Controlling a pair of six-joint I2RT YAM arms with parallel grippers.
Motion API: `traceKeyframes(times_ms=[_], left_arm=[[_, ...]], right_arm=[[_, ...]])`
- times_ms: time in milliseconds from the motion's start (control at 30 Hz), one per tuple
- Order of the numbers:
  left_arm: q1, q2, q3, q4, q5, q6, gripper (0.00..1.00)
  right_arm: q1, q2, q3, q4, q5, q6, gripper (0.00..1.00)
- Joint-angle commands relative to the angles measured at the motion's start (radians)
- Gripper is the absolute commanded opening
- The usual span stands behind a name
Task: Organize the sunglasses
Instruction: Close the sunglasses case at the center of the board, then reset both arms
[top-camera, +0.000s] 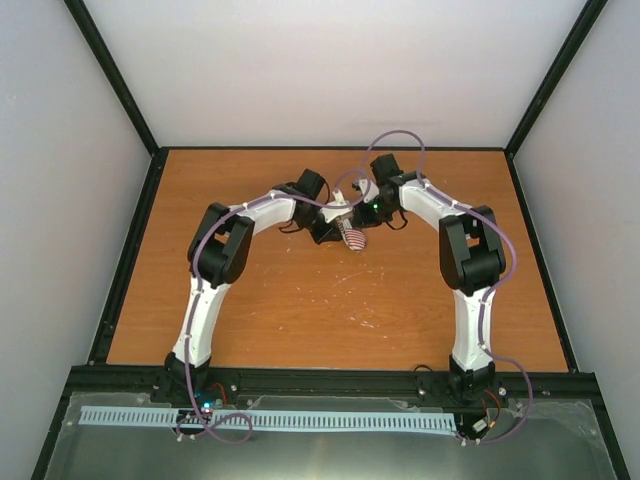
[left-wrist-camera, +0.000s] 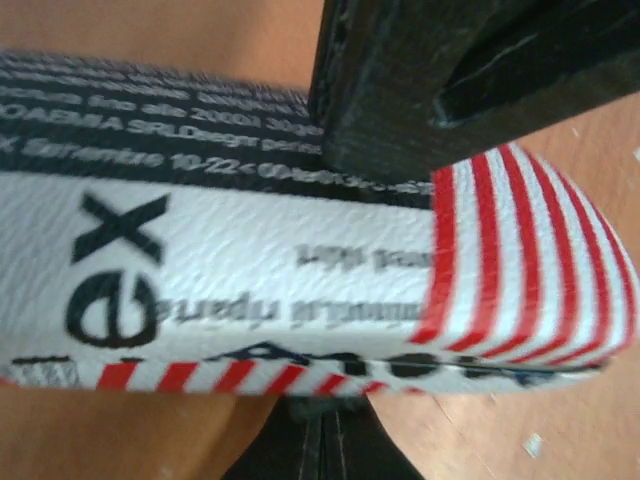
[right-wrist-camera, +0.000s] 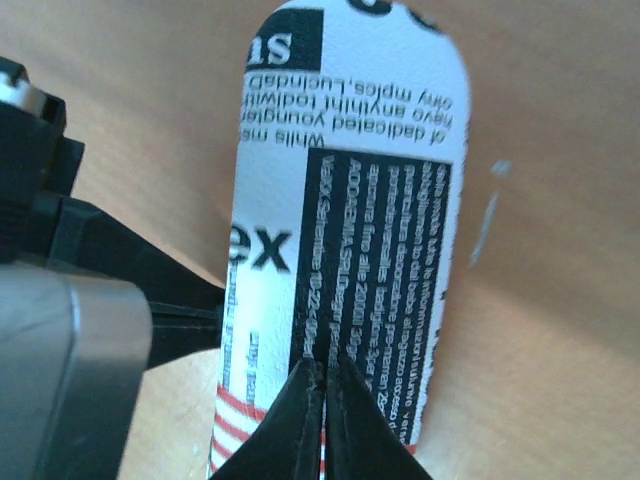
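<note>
No sunglasses show in any view. An oblong case (top-camera: 354, 237) printed with newspaper text and red-white stripes lies at the middle back of the table. In the left wrist view the case (left-wrist-camera: 300, 270) fills the frame, and my left gripper (left-wrist-camera: 330, 425) is shut, its tips against the case's near striped edge. My right gripper (right-wrist-camera: 323, 372) is shut too, its tips resting on the black text panel on top of the case (right-wrist-camera: 350, 200). From above, the left gripper (top-camera: 332, 230) and right gripper (top-camera: 356, 222) meet at the case from either side.
The orange-brown tabletop (top-camera: 330, 310) is framed by black rails and grey walls. The right gripper's black fingers (left-wrist-camera: 450, 90) come down onto the case in the left wrist view. The left gripper's fingers (right-wrist-camera: 185, 325) reach in from the left in the right wrist view.
</note>
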Motion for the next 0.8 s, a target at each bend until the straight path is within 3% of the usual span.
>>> traceKeyframes(times_ms=[0, 200, 400, 467, 500, 567, 633, 667, 700, 767], left_arm=[[-0.023, -0.138, -0.117, 0.062, -0.01, 0.031, 0.01], [0.004, -0.327, -0.337, 0.086, -0.04, 0.033, 0.01], [0.059, -0.484, -0.431, 0.098, -0.065, 0.001, 0.04], [0.092, -0.519, -0.43, 0.11, -0.059, -0.028, 0.19], [0.105, -0.531, -0.424, 0.116, -0.06, -0.041, 0.29], [0.125, -0.549, -0.405, 0.129, -0.063, -0.056, 0.35], [0.137, -0.563, -0.38, 0.137, -0.069, -0.076, 0.62], [0.143, -0.57, -0.367, 0.14, -0.068, -0.09, 0.84], [0.147, -0.577, -0.359, 0.145, -0.068, -0.105, 0.98], [0.153, -0.607, -0.366, 0.164, -0.071, -0.136, 1.0]], right_arm=[[0.03, -0.061, -0.063, -0.047, -0.022, -0.01, 0.03], [0.03, -0.1, -0.089, -0.056, 0.003, -0.008, 0.03], [0.014, -0.202, -0.092, -0.058, 0.051, 0.018, 0.03], [0.0, -0.267, -0.116, -0.016, 0.095, 0.051, 0.08], [-0.011, -0.305, -0.136, 0.013, 0.109, 0.078, 0.16], [-0.033, -0.368, -0.174, 0.059, 0.142, 0.133, 0.25], [-0.053, -0.411, -0.206, 0.077, 0.187, 0.187, 0.31], [-0.065, -0.423, -0.216, 0.07, 0.194, 0.211, 0.32], [-0.084, -0.433, -0.226, 0.059, 0.19, 0.233, 0.32], [-0.105, -0.453, -0.248, 0.027, 0.203, 0.281, 0.31]])
